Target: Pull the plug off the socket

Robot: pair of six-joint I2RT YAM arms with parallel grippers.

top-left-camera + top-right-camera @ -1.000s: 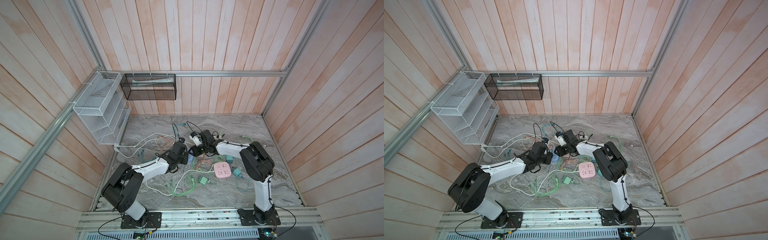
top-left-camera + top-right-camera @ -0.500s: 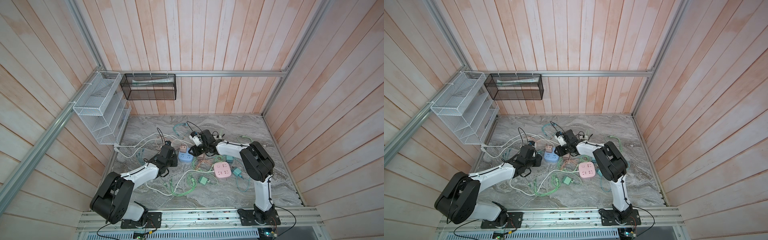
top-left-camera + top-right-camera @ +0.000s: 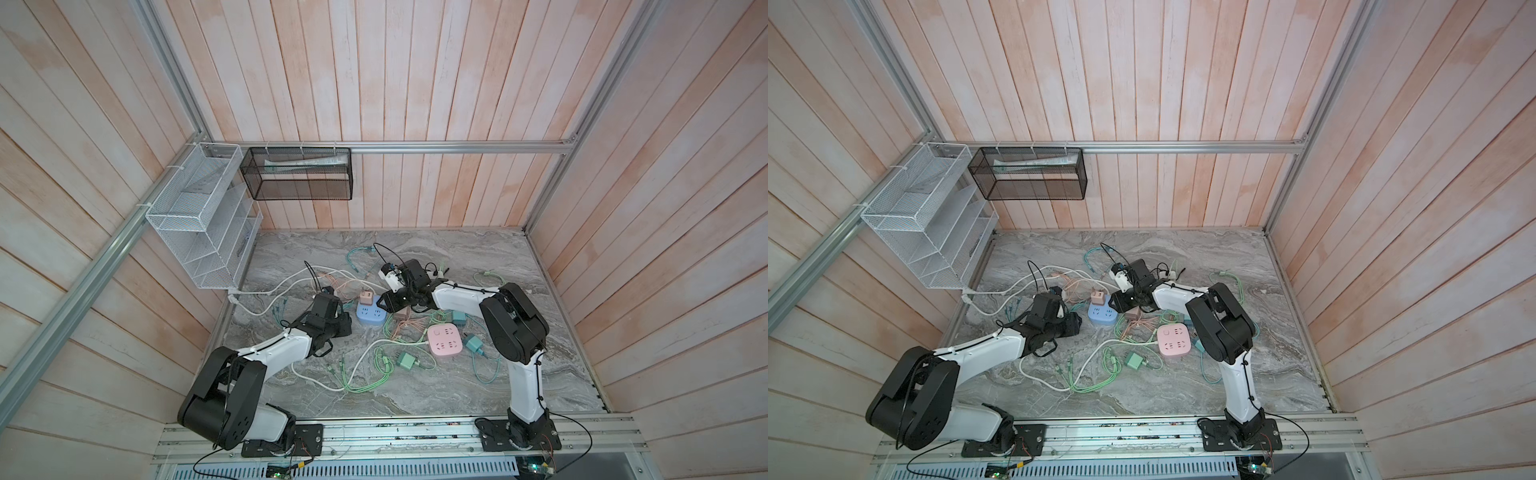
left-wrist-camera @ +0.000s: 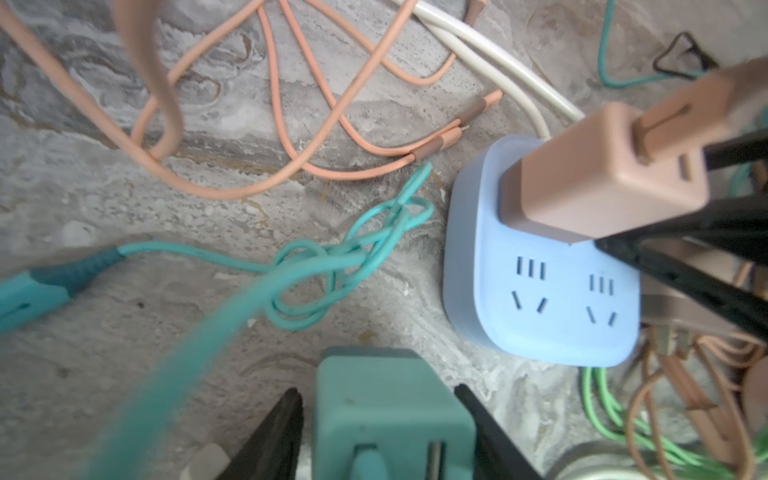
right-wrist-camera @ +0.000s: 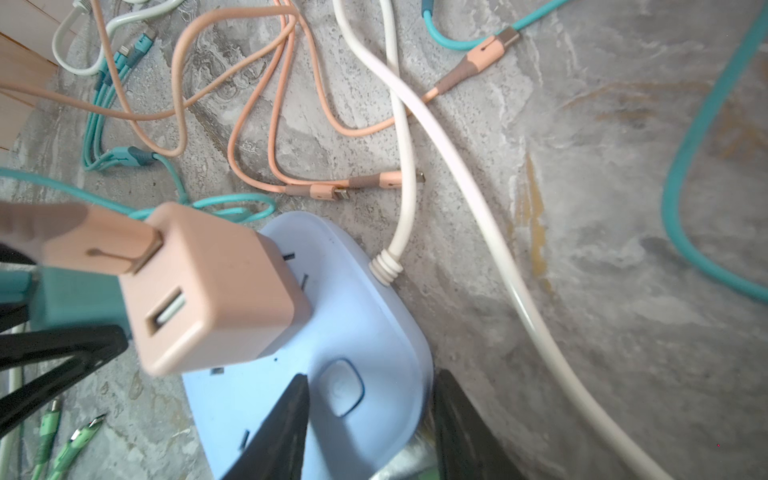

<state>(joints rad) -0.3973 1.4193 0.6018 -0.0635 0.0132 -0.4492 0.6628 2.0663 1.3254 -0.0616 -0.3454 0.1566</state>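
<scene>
standing plugged in blue socket [image 4: 540, 286]: peach plug [image 4: 598, 183], square, cable attached.

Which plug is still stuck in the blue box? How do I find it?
Find the blue socket box in the cable tangle between the two arms on the grey table. A peach cube plug stands on its far edge, the only plug seated there; the green ones lie loose, except one held in the left gripper.

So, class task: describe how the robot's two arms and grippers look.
Both arms have white shells between bulky black joints, with thin black cables along them and black bases on a metal rail. The left gripper and right gripper have black, tapering fingers.
</scene>
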